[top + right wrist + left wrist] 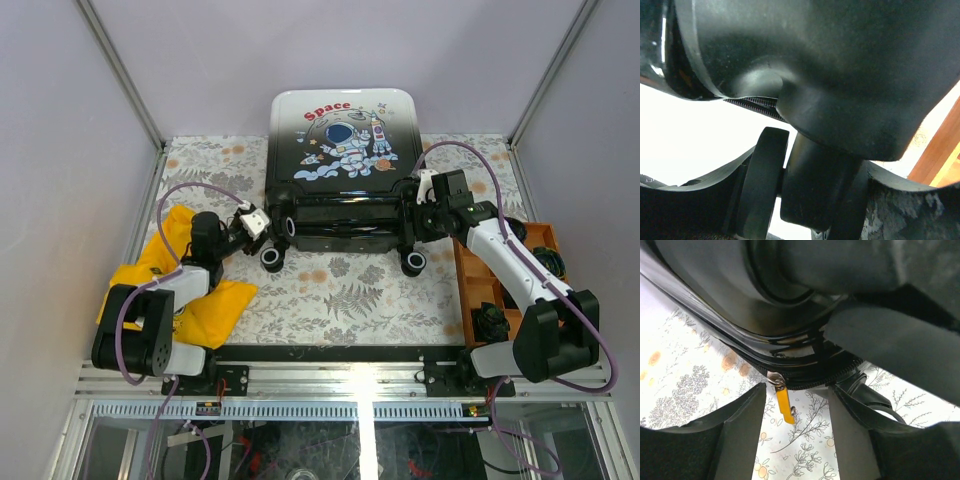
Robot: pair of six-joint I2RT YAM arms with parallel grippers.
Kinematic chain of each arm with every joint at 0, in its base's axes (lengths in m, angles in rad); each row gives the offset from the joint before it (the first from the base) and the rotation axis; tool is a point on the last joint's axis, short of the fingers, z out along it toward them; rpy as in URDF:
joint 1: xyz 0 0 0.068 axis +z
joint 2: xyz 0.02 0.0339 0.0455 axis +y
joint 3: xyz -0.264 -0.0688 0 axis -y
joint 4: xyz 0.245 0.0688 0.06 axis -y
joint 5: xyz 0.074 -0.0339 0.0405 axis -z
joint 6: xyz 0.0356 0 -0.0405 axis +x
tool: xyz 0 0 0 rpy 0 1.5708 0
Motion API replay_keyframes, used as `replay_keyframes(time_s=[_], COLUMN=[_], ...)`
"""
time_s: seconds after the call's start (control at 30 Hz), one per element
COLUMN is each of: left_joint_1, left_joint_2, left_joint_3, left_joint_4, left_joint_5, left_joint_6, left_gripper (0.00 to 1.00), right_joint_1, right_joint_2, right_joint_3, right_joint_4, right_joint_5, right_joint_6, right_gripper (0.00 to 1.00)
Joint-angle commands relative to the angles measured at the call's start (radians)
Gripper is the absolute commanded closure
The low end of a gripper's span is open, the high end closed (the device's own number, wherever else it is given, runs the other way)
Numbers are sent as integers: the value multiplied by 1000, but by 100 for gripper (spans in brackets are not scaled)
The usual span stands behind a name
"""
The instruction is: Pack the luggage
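Note:
The luggage [345, 140] lies shut and flat at the back of the table, astronaut print up, wheels toward me. My left gripper [262, 225] is at its near left corner. In the left wrist view the left gripper [795, 440] is open, and the orange zipper pull [784, 405] hangs between the fingers without touching them, under the black shell [765, 315]. My right gripper [418, 205] is at the near right corner. In the right wrist view the right gripper [805, 200] has its fingers pressed on either side of a black wheel [760, 185] and its caster.
A yellow cloth bag [215, 300] lies under the left arm at the near left. An orange compartment tray [480, 290] with small black items stands by the right edge. Two more wheels [272, 258] stick out at the suitcase's near side. Grey walls enclose the table.

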Motion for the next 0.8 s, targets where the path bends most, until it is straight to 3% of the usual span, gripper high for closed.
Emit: replay_keyframes(time_s=[0.0, 0.1, 0.37, 0.53, 0.77], left_joint_1=[-13, -13, 11, 26, 23], left_joint_2=[41, 50, -6, -38, -62], left_joint_3=[1, 8, -2, 24, 38], left_joint_4=[190, 183, 69, -104, -254], left_joint_5=[-65, -62, 16, 163, 258], left_joint_6=[-17, -8, -27, -43, -73], left_gripper=[55, 71, 97, 100, 100], right_joint_1=[7, 7, 7, 7, 7], right_joint_2=[25, 25, 24, 22, 25], right_joint_3=[-8, -1, 19, 21, 29], right_joint_4=[-51, -57, -59, -54, -41], right_joint_5=[-63, -59, -57, -91, -110], right_joint_6=[-97, -104, -116, -95, -83], right_gripper=[100, 100, 100, 100, 100])
